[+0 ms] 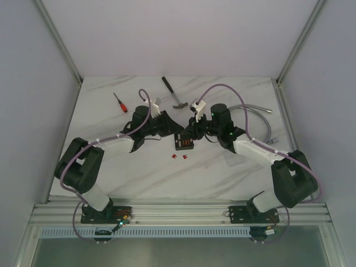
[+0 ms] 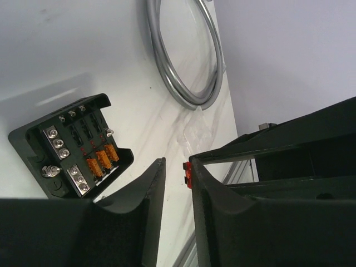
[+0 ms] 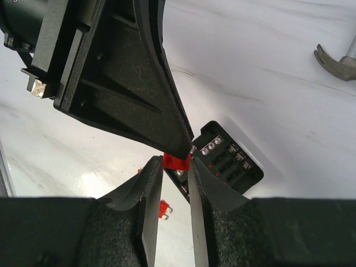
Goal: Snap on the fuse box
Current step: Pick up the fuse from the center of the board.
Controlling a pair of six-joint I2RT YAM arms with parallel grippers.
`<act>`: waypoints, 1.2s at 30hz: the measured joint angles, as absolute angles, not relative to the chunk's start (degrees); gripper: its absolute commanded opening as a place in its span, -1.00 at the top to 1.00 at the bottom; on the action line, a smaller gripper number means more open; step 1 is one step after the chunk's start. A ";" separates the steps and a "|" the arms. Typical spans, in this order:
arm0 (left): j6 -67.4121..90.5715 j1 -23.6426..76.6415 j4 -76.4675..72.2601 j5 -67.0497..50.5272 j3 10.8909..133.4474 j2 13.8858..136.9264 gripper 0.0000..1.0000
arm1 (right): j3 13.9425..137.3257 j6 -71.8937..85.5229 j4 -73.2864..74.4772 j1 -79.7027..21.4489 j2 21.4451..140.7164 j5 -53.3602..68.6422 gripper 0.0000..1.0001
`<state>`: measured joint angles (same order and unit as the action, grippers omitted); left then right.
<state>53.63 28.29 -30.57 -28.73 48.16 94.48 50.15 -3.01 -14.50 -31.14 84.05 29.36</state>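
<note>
Soft, even white light from above leaves the table [image 1: 222, 178] bright, with only faint shadows under the arms [image 1: 117, 146]. The overhead view is grainy. In the left wrist view the left gripper's fingers [image 2: 139, 222] are dark and blurred, the fuse box [image 2: 72, 153] sharp. Glare spots the table in the right wrist view, where the red fuse [image 3: 177, 162] is crisp and the hammer [image 3: 336, 61] soft.

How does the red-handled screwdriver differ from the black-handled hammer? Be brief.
The red-handled screwdriver is shorter and slimmer; the black-handled hammer is longer, with a metal claw head. The screwdriver lies further left; the hammer nearer the middle. Both lie flat on the white marble table, slanting the same way.
</note>
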 measured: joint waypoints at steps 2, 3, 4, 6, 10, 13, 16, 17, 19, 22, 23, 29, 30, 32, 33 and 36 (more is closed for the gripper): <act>54.00 28.27 -31.27 -28.73 47.53 93.97 0.45 | 49.98 -2.72 -14.92 -31.22 84.05 29.65 0.50; 54.22 28.25 -31.68 -28.77 47.24 93.73 0.48 | 49.93 -2.59 -15.14 -31.24 84.05 29.78 0.50; 54.46 28.23 -32.05 -28.82 46.96 93.49 0.50 | 49.87 -2.39 -15.42 -31.24 84.05 29.91 0.51; 54.94 28.16 -33.04 -29.06 46.50 93.25 0.58 | 49.84 -2.31 -15.79 -31.31 84.05 30.06 0.50; 56.36 28.08 -34.74 -29.80 45.82 93.12 0.77 | 49.84 -1.96 -16.03 -31.51 84.05 30.22 0.50; 57.30 27.99 -35.86 -30.22 45.56 93.12 0.96 | 49.63 -1.80 -16.43 -31.62 84.07 30.20 0.49; 58.02 27.83 -36.25 -30.30 44.99 93.03 1.00 | 49.43 -1.48 -16.84 -31.64 84.07 30.13 0.41; 58.11 27.81 -36.25 -30.37 44.80 92.92 1.00 | 49.43 -1.23 -17.15 -31.64 84.07 30.15 0.38; 58.33 27.81 -36.23 -30.41 44.47 92.51 1.00 | 49.39 -0.47 -18.11 -31.73 84.07 30.15 0.27; 58.54 27.81 -36.23 -29.80 43.86 90.96 1.00 | 48.45 2.11 -20.97 -31.88 83.85 29.87 0.15; 58.67 27.81 -36.27 -29.52 43.62 90.24 1.00 | 47.75 3.40 -22.17 -31.90 83.57 29.69 0.06; 60.77 27.86 -38.22 -26.68 41.39 85.69 1.00 | 42.19 15.44 -33.19 -31.94 80.16 27.51 -0.12; 61.36 27.86 -38.81 -26.20 40.97 85.06 1.00 | 41.32 17.89 -35.55 -31.97 79.70 27.11 -0.12; 62.74 27.86 -40.23 -24.99 40.07 83.94 1.00 | 39.86 22.65 -39.94 -31.97 79.00 26.74 -0.12; 63.55 27.86 -41.21 -24.51 39.55 83.46 1.00 | 39.42 25.12 -42.06 -31.99 78.94 26.74 -0.13; 66.04 27.86 -43.92 -22.92 37.85 82.26 1.00 | 38.72 32.60 -48.66 -31.99 79.20 26.98 -0.12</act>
<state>66.04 27.86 -43.92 -22.92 37.85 82.26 38.72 32.60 -48.66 -31.99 79.20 26.98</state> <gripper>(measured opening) 0.013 0.560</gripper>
